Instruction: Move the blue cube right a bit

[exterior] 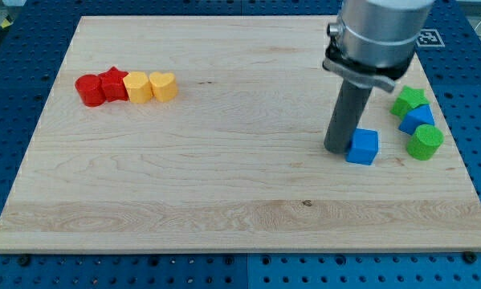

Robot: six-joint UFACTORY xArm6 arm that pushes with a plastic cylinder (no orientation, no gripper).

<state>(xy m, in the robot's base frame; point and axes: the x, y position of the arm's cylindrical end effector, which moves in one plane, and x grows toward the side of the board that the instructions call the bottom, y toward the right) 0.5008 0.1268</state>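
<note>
Touching the blue cube [363, 148] from the view's left, my tip [337, 150] is placed for the push; no pincer exists. The cube is seen near the surface's [224, 185] right side; the shift seems not finished.

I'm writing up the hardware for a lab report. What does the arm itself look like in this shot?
A wide silver-grey metal cylinder enters from the view's top. Below it sits a black clamp-like collar, and from that a straight dark grey rod runs down to my tip on the wooden board. No pincer, cables or markings show on the arm itself.
</note>
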